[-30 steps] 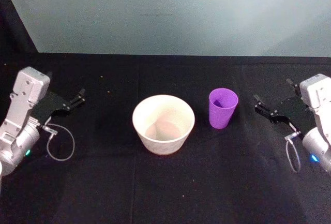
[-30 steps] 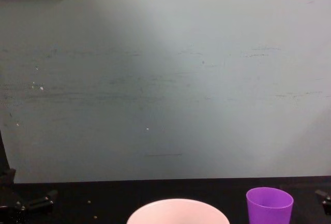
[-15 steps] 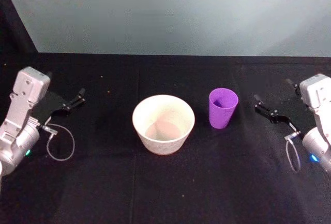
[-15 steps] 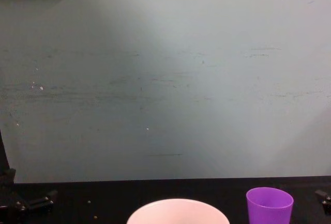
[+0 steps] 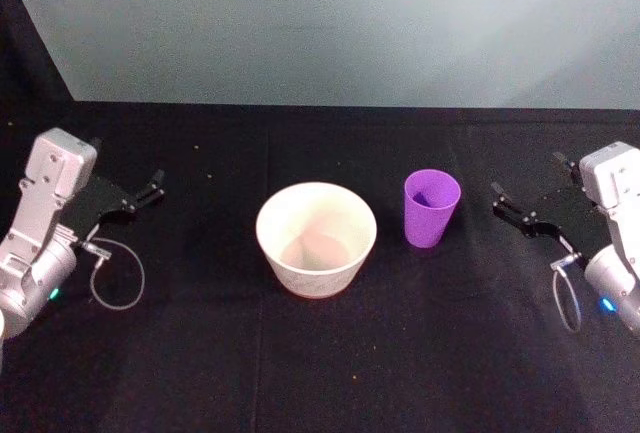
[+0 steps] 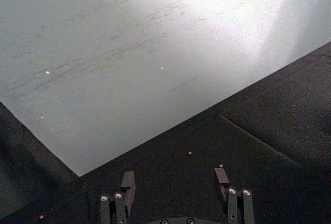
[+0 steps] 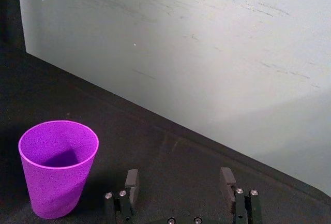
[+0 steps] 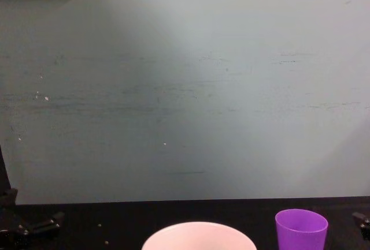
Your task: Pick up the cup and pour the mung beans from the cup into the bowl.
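Note:
The purple cup [image 5: 432, 209] stands upright on the black cloth, just right of the wide pale bowl [image 5: 316, 239]. What I see of the cup's inside [image 7: 58, 154] is purple wall and shadow, and I cannot make out mung beans in it. My right gripper [image 5: 527, 177] hovers open to the right of the cup, apart from it; its fingers [image 7: 132, 180] hold nothing. My left gripper [image 5: 127, 166] rests open at the far left, well away from the bowl, its fingers [image 6: 127, 181] spread over bare cloth. The chest view shows the bowl's rim [image 8: 199, 232] and the cup [image 8: 301, 228].
A pale grey-green wall [image 5: 330, 23] closes off the table's far edge. A few tiny loose beans [image 6: 190, 153] lie on the cloth near the left gripper. A cable loop [image 5: 118, 278] hangs off the left wrist and another [image 5: 566, 303] off the right.

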`<action>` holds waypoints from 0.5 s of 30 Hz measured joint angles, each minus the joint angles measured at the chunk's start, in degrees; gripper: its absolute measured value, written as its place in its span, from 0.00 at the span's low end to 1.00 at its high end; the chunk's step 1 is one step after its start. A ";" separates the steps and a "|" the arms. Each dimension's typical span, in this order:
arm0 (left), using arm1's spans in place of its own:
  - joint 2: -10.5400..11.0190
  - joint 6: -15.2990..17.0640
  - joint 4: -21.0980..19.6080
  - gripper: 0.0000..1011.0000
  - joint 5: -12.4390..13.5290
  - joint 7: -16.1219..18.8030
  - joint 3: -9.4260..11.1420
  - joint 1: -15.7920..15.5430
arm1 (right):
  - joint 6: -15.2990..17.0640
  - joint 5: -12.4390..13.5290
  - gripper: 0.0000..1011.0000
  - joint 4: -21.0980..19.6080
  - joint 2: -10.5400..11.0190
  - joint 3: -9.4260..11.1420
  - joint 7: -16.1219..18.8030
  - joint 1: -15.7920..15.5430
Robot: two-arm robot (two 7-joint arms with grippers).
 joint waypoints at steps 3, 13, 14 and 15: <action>0.00 0.00 0.00 0.99 0.01 0.00 0.00 0.00 | 0.00 0.00 0.99 0.00 0.00 0.00 0.00 0.00; 0.00 0.00 0.00 0.99 0.00 0.00 0.00 0.00 | -0.32 0.09 0.99 -0.18 0.14 0.20 0.16 -0.25; 0.00 0.00 -0.01 0.99 0.00 0.00 -0.01 0.00 | -0.77 0.28 0.99 -0.46 0.45 0.52 0.59 -0.69; 0.00 0.00 0.00 0.99 0.00 0.00 0.00 0.00 | -1.13 0.38 0.99 -0.67 0.65 0.73 0.85 -1.00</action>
